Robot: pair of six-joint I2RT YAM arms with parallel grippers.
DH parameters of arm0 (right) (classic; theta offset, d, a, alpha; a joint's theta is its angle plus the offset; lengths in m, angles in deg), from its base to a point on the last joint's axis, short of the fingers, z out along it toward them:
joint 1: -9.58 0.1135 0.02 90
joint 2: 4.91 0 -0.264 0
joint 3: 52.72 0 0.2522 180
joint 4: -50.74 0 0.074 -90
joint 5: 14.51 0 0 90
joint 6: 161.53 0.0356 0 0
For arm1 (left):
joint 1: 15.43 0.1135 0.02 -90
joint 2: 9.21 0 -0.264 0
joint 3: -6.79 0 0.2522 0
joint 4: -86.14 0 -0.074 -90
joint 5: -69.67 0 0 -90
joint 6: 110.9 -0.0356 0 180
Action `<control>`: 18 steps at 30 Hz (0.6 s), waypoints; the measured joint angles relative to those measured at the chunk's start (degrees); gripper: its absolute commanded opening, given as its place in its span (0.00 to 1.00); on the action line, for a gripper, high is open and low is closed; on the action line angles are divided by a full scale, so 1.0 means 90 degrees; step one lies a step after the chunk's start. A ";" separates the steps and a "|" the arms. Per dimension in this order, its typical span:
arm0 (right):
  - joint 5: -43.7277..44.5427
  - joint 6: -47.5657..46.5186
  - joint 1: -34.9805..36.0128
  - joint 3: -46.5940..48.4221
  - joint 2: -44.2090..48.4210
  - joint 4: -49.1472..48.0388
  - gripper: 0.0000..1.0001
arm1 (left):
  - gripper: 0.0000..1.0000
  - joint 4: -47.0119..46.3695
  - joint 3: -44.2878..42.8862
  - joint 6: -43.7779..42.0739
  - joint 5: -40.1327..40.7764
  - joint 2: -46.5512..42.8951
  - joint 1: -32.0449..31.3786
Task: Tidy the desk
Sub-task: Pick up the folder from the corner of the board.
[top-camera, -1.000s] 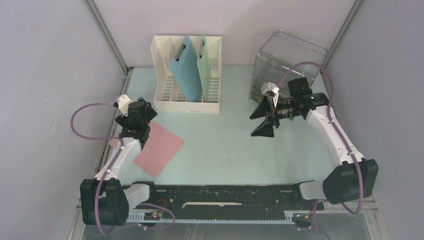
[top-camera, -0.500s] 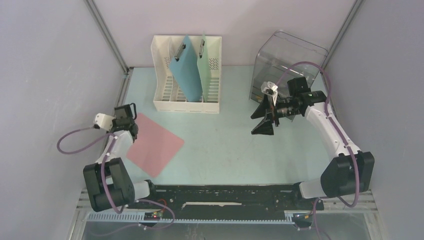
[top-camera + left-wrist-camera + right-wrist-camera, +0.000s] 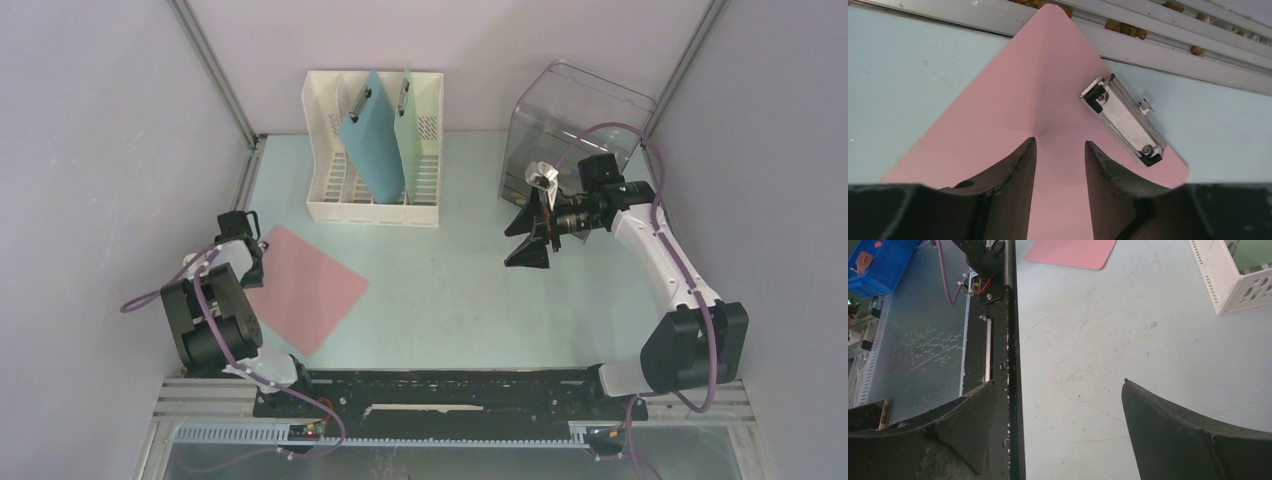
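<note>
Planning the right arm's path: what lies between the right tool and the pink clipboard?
Only bare desk between right tool and pink clipboard, shown in the top view.

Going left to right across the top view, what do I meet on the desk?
Left gripper → pink clipboard → white file rack, holding a blue clipboard and a green clipboard → right gripper → clear bin.

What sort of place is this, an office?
Probably a robot test bench dressed as an office desk: plain panels around it, a left arm and right arm bolted at its edge, a white file rack and pink clipboard on it.
</note>
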 measured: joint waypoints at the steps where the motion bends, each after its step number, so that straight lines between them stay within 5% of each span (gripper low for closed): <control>1: 0.0000 0.0000 -0.0019 0.0000 -0.0002 0.0000 1.00 | 0.48 0.0051 -0.0063 0.0085 -0.0022 0.0066 0.0007; 18: -0.0002 -0.0005 -0.0034 0.0000 -0.0024 0.0017 1.00 | 0.43 0.1756 -0.2363 0.0690 -0.0243 0.1829 0.0029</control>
